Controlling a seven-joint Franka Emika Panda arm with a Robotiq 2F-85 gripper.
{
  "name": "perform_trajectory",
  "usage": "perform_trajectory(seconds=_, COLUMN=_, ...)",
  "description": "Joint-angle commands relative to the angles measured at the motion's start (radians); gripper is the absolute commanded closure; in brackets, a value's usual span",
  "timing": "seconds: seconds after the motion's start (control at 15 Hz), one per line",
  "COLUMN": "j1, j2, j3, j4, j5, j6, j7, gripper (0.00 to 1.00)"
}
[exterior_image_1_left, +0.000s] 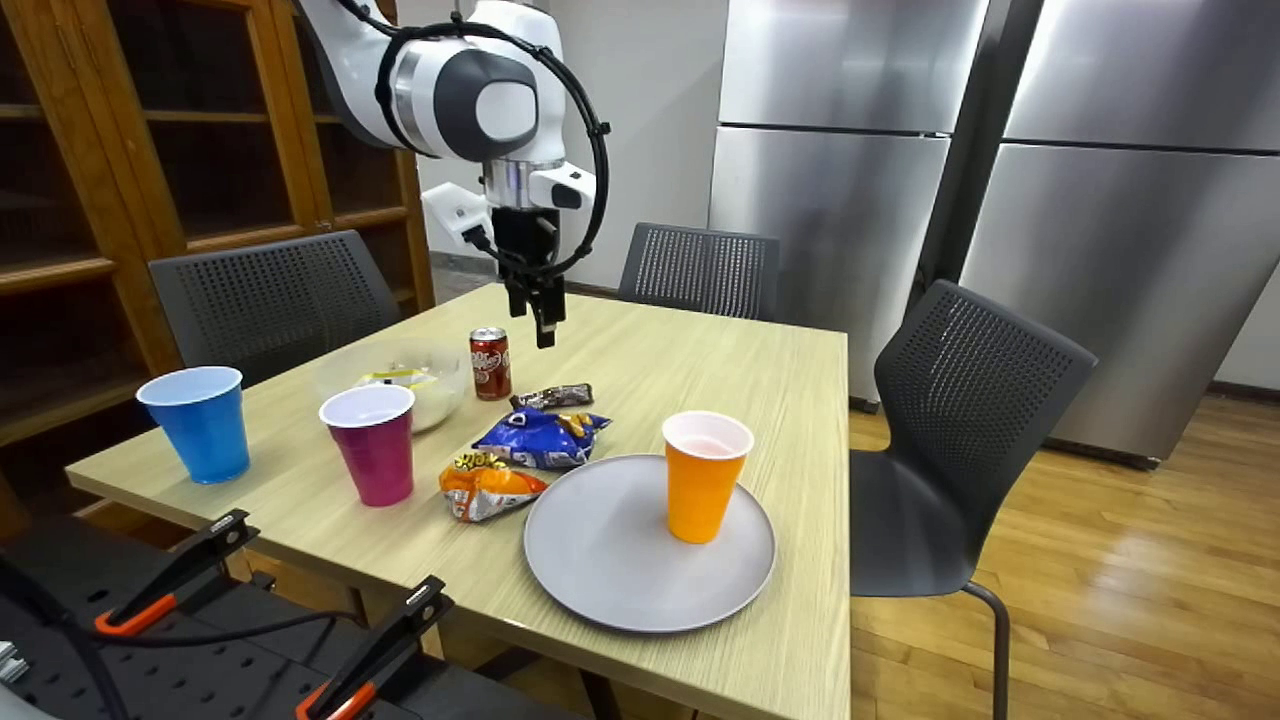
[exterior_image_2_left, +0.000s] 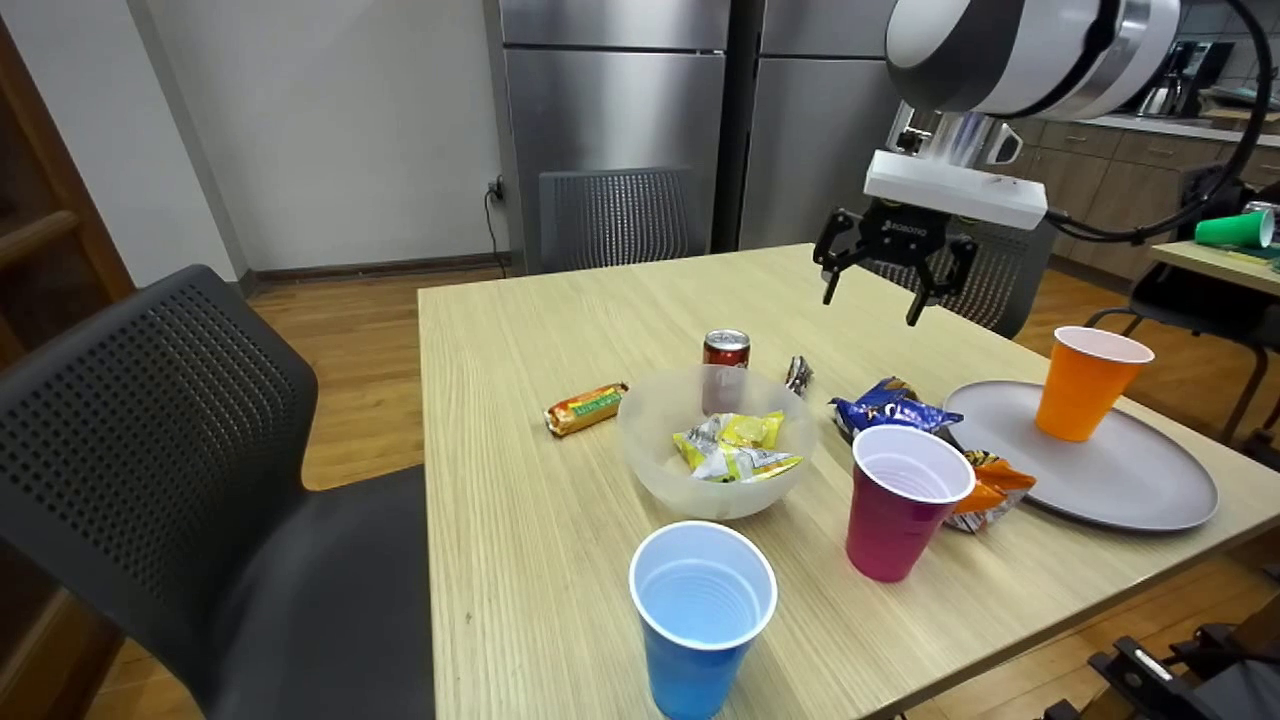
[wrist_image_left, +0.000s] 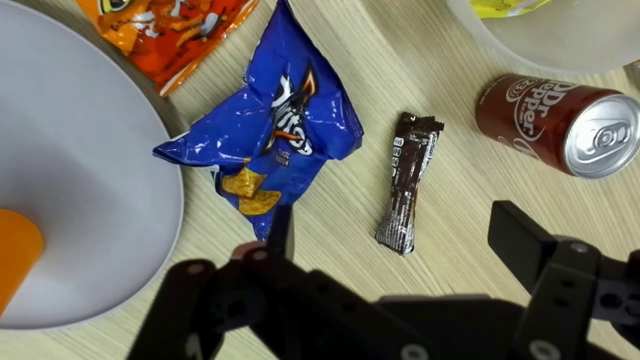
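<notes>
Above the table (exterior_image_2_left: 520, 360), we see the gripper (exterior_image_2_left: 870, 308) spread and empty; a descent drifting left might topple the upright can (exterior_image_1_left: 491, 364).

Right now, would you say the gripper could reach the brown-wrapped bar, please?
Probably yes: the gripper hangs open above the table, and the wrist view shows nothing lying over the brown-wrapped bar.

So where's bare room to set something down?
Widest: the tabletop between the soda can and the far edge, toward the refrigerators. Another: between the blue cup, gold-wrapped bar and the edge beside the chair. Crowded: bowl to grey plate, with the dark bar, blue chip bag, orange chip bag and magenta cup clustered there.
</notes>
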Motion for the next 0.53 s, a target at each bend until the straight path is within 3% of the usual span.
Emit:
perform_trajectory(seconds=0.0, j1=-0.046, j2=0.014, j3=0.003, j4=0.019, j5=0.04, j6=-0.01, j7=-0.031, gripper=0.0)
perform_trajectory(seconds=0.47, j1=-0.091, j2=0.07, j3=0.005, j4=0.034, j5=0.055, j6=-0.058, j7=-0.051, gripper=0.0)
